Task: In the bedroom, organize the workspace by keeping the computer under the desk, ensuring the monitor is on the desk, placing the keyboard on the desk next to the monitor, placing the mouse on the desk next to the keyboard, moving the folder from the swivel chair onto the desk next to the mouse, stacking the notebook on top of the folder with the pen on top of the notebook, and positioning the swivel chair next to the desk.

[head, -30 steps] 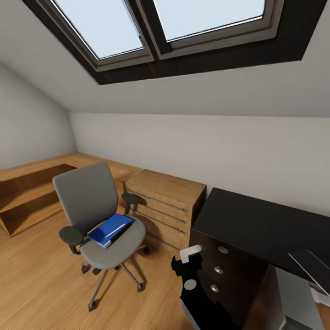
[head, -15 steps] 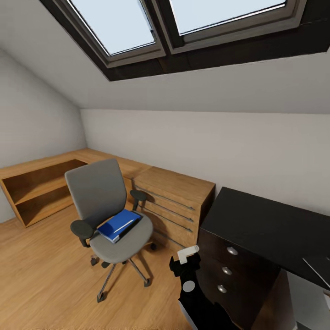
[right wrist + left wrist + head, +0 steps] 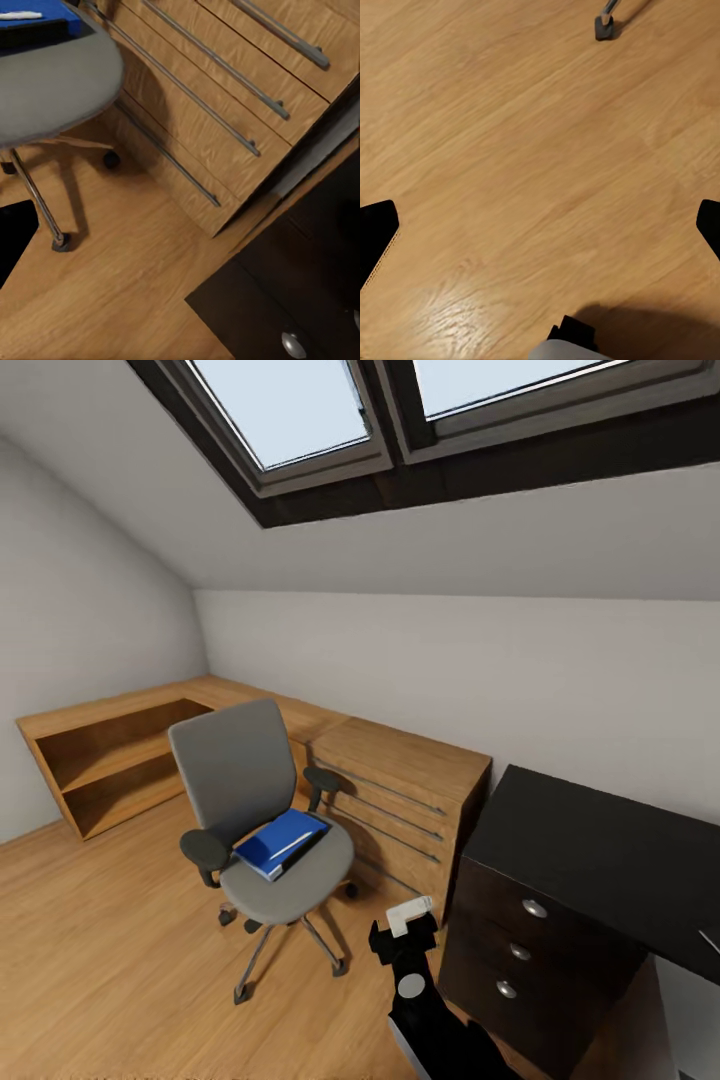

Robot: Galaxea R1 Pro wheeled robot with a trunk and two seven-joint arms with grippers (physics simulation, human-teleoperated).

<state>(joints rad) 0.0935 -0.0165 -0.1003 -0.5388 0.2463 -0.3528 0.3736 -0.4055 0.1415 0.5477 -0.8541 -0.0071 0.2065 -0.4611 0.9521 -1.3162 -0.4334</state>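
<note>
The blue folder (image 3: 281, 843) lies on the seat of the swivel chair (image 3: 262, 820), ahead and to the left of the right gripper (image 3: 405, 928), with a pale pen (image 3: 291, 846) on top. The desk (image 3: 610, 855) stands just to the right of this gripper, and its visible top is bare. The left gripper (image 3: 540, 225) is spread wide over the wooden floor (image 3: 510, 150) and holds nothing. For the right one I cannot tell how open it is. I judge the folder move is not yet begun.

Open wooden floor (image 3: 110, 940) lies left of the swivel chair (image 3: 262, 800); the wooden drawer cabinet (image 3: 405, 800) and black table (image 3: 600, 850) crowd its right.
</note>
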